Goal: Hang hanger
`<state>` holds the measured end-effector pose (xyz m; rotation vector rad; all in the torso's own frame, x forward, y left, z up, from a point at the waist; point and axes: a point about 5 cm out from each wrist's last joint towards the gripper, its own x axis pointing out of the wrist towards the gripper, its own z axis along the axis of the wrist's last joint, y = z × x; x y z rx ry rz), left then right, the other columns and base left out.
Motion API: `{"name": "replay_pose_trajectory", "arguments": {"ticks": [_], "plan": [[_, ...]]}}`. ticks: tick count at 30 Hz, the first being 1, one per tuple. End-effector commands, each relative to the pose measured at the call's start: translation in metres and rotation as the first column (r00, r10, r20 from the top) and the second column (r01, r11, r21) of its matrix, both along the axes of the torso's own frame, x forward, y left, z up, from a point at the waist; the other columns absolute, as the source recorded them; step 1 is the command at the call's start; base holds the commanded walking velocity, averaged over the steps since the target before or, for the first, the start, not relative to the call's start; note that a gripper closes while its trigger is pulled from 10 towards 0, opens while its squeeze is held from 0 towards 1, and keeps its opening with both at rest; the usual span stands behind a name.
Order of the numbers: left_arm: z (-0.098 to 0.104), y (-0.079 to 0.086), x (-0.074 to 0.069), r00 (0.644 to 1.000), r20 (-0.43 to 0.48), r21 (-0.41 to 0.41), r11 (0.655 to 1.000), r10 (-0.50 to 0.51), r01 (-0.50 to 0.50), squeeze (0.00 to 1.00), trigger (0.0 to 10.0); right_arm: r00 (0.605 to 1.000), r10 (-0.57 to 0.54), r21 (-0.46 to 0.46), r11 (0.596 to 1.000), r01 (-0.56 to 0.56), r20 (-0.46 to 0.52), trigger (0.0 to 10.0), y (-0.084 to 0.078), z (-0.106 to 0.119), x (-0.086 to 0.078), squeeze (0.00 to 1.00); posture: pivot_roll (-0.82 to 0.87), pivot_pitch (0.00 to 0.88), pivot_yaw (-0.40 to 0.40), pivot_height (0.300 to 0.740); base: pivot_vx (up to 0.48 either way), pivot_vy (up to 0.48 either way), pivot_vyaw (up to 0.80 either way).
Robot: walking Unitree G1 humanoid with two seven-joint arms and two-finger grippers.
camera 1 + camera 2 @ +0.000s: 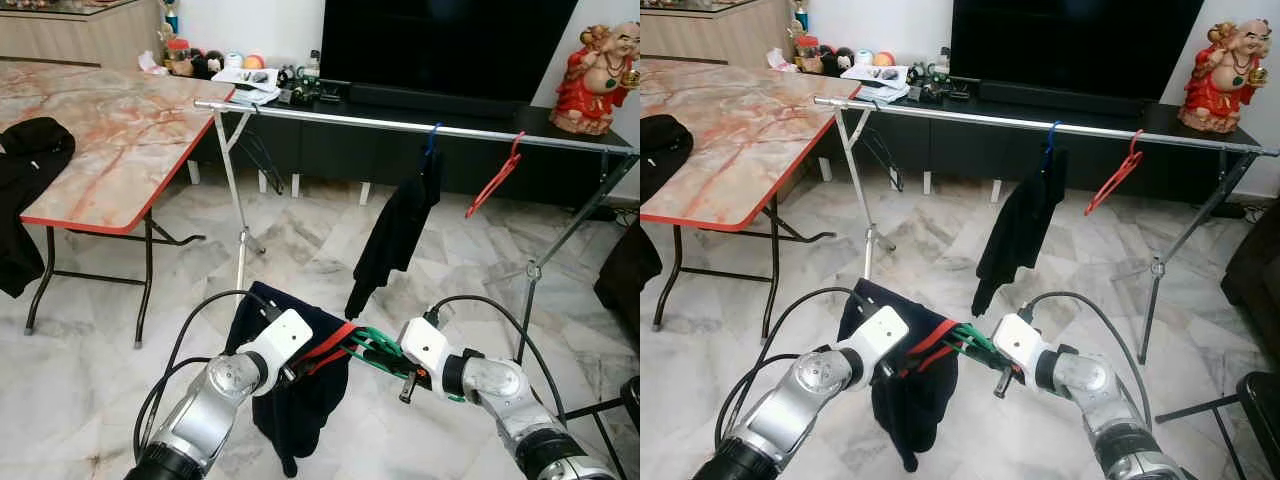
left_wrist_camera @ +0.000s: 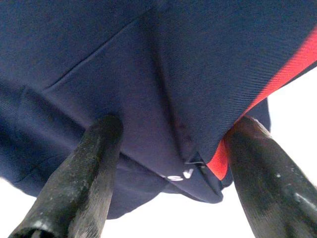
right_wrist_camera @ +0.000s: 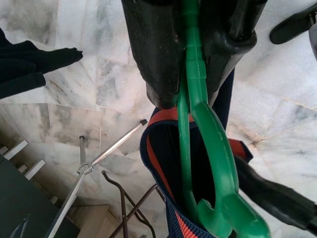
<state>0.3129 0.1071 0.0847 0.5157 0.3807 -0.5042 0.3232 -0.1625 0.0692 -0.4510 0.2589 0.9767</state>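
- Green plastic hanger point(image 3: 198, 124) sits clamped between the narrowed jaws of the right gripper point(image 1: 372, 352), low in front of the drying rack point(image 1: 400, 124) and well short of its rail.
- Its lower end is pushed into the red-trimmed neck of a navy shirt point(image 1: 290, 395).
- The left gripper point(image 1: 312, 362) is at that shirt's fabric, its fingers point(image 2: 79, 188) spread moderately with no cloth clamped between them.
- On the drying rack's rail hang a black garment point(image 1: 395, 235) on a blue hanger and, beside it, a bare red hanger point(image 1: 495, 180).
- A marble-topped table point(image 1: 110, 130) stands left of the rack.
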Motion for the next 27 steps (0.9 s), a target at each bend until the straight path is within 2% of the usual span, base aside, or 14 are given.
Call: {"name": "replay_pose_trajectory", "arguments": {"ticks": [1, 8, 10, 13, 17, 22, 23, 24, 25, 26, 27], "plan": [[0.0, 0.005, 0.007, 0.996, 0.015, 0.016, 0.996, 0.09, -0.091, 0.0, 10.0, 0.999, -0.014, 0.031, 0.999, 0.012, 0.043, 0.0, 0.0, 0.01, 0.006, 0.0, 0.04, 0.027, -0.085, 0.74, 0.0, 0.0, 0.0], [0.001, 0.003, 0.01, 0.99, 0.028, -0.025, 0.99, 0.138, -0.137, 0.0, 10.0, 0.999, -0.013, 0.034, 0.999, 0.012, 0.039, 0.0, 0.001, 0.009, 0.005, 0.0, 0.04, 0.027, -0.085, 0.74, 0.0, 0.0, 0.0], [0.002, -0.001, 0.01, 0.992, 0.025, -0.065, 0.991, 0.123, -0.121, 0.0, 10.0, 0.999, -0.011, 0.034, 0.999, 0.01, 0.037, 0.0, 0.001, 0.009, 0.005, 0.0, 0.04, 0.026, -0.086, 0.74, 0.0, 0.0, 0.0], [0.007, -0.012, 0.007, 0.999, 0.024, -0.129, 0.991, 0.041, -0.037, 0.0, 10.0, 0.999, -0.012, 0.034, 0.999, 0.01, 0.035, 0.0, 0.001, 0.009, 0.005, 0.0, 0.05, 0.027, -0.087, 0.74, 0.0, 0.0, 0.0], [0.003, -0.019, 0.003, 1.0, -0.003, -0.119, 0.993, -0.027, 0.027, 0.0, 10.0, 0.999, -0.008, 0.035, 0.999, 0.007, 0.035, 0.0, 0.003, 0.009, 0.006, 0.0, 0.05, 0.027, -0.087, 0.74, 0.0, 0.0, 0.0], [0.003, -0.018, 0.004, 1.0, -0.006, -0.128, 0.992, -0.02, 0.019, 0.0, 10.0, 1.0, -0.007, 0.038, 0.999, 0.005, 0.03, 0.0, 0.003, 0.008, 0.005, 0.0, 0.05, 0.025, -0.088, 0.74, 0.0, 0.0, 0.0], [0.003, -0.017, 0.005, 1.0, 0.002, -0.124, 0.992, -0.01, 0.01, 0.0, 7.1, 1.0, -0.006, 0.041, 0.999, 0.004, 0.027, 0.0, 0.003, 0.008, 0.005, 0.0, 0.05, 0.024, -0.088, 0.74, 0.0, 0.0, 0.0], [0.003, -0.016, 0.006, 1.0, 0.004, -0.126, 0.992, 0.008, -0.007, 0.0, 3.8, 1.0, -0.003, 0.04, 0.999, 0.002, 0.026, 0.0, 0.003, 0.008, 0.005, 0.0, 0.05, 0.024, -0.088, 0.74, 0.0, 0.0, 0.0], [0.003, -0.015, 0.006, 1.0, 0.006, -0.127, 0.992, 0.02, -0.019, 0.0, 3.8, 1.0, -0.002, 0.04, 0.999, 0.001, 0.024, 0.0, 0.003, 0.007, 0.004, 0.0, 0.05, 0.024, -0.088, 0.74, 0.0, 0.0, 0.0], [0.002, -0.014, 0.007, 0.999, 0.005, -0.127, 0.991, 0.034, -0.033, 0.0, 0.0, 1.0, 0.0, 0.04, 0.999, -0.001, 0.024, 0.0, 0.004, 0.007, 0.004, 0.0, 0.05, 0.024, -0.088, 0.74, 0.0, 0.0, 0.0], [0.002, -0.014, 0.007, 0.999, 0.004, -0.124, 0.991, 0.041, -0.04, 0.0, 0.0, 1.0, 0.0, 0.04, 0.999, -0.001, 0.024, 0.0, 0.004, 0.007, 0.004, 0.0, 0.04, 0.024, -0.088, 0.74, 0.0, 0.0, 0.0]]}}
